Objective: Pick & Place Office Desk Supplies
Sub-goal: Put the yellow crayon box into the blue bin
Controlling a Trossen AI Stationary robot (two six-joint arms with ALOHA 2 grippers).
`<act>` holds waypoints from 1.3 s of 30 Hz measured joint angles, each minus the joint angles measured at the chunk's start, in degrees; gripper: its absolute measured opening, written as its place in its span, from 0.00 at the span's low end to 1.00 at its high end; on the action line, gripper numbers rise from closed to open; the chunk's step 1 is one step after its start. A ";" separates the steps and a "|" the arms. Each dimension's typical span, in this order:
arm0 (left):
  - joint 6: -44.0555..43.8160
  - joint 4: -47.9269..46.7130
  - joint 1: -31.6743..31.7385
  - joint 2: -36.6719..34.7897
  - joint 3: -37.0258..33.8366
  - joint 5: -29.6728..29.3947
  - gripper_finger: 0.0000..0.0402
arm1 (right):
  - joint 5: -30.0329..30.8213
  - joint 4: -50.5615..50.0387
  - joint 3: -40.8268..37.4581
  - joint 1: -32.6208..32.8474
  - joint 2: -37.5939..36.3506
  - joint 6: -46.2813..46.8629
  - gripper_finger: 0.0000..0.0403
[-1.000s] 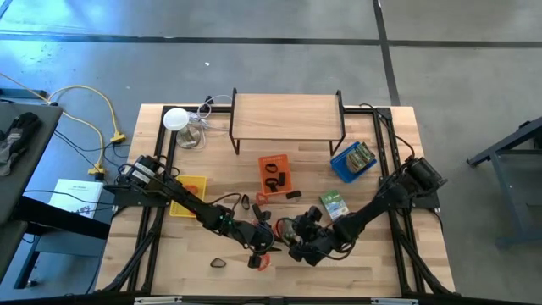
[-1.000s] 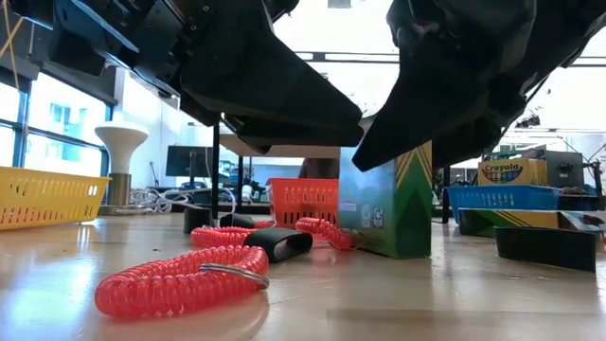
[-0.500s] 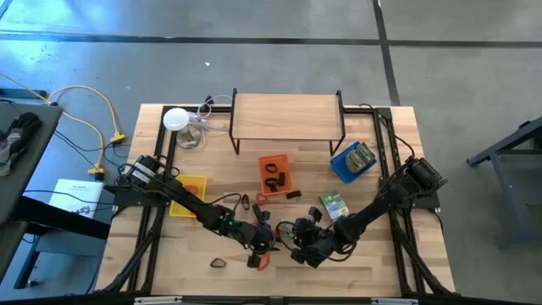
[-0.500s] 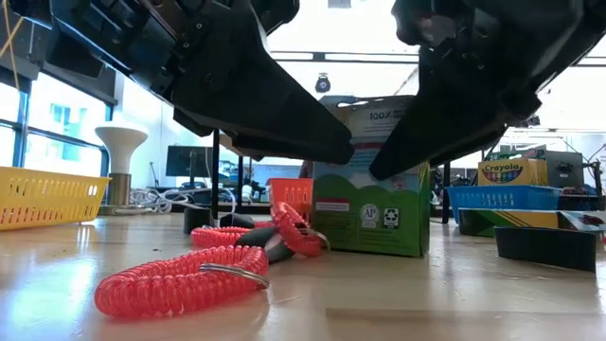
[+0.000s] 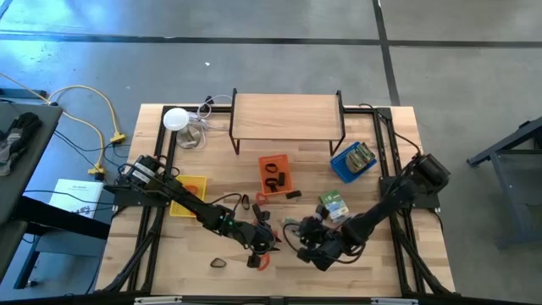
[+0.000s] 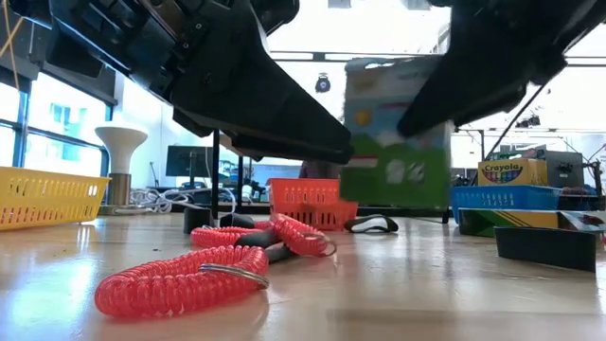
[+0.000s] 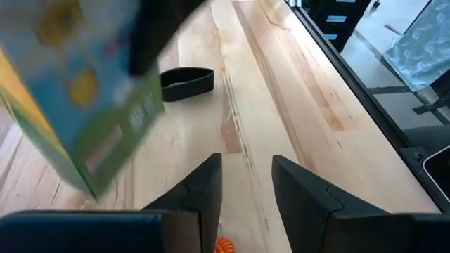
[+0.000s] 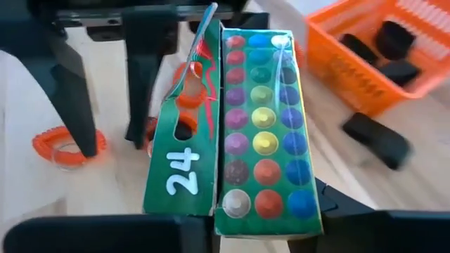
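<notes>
A green crayon box (image 8: 246, 119), its top flap open and the coloured crayon ends showing, hangs above the table (image 6: 393, 133) in my right gripper (image 8: 264, 221), which is shut on it near the table's front middle (image 5: 312, 244). My left gripper (image 7: 246, 186) stands open just left of it (image 5: 268, 241), low over the wood, with nothing between its fingers. Red coiled bands (image 6: 180, 279) (image 6: 303, 234) lie on the table below the left arm. A black band (image 7: 186, 81) lies flat farther off. My right gripper pinches the crayon box between its two fingers at the end of the box nearest the wrist (image 8: 264, 207), one finger on each side. The box is lifted clear of the table and tilted (image 6: 393, 133), its open top turned toward the wrist camera.
An orange tray (image 5: 273, 172) with black pieces sits mid-table, a blue tray (image 5: 353, 161) with crayon boxes at the right, a yellow tray (image 5: 188, 195) at the left. Another crayon box (image 5: 333, 204) lies near the right arm. A wooden riser (image 5: 286, 116) and a white lamp (image 5: 176, 119) stand at the back.
My right gripper has taken hold of the crayon box, which stood on the table, turned it about and lifted it clear of the wood, moving up and a little toward the table's right edge. The nearby red coil has shifted slightly.
</notes>
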 joint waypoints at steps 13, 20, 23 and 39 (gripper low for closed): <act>3.89 -0.51 -0.90 0.00 0.02 1.14 0.30 | 10.72 -38.46 0.02 0.40 -13.76 25.58 0.24; 6.24 -1.11 1.04 -0.02 0.03 1.14 0.30 | 10.82 -59.47 0.00 -0.08 -15.09 40.42 0.24; 7.42 -1.09 2.45 -0.02 0.04 1.14 0.30 | 10.05 -65.99 -0.03 -0.08 -15.09 45.31 0.24; 15.51 1.14 10.98 -0.02 0.02 5.54 0.30 | 8.65 -69.33 -12.60 -3.61 -15.83 50.93 0.24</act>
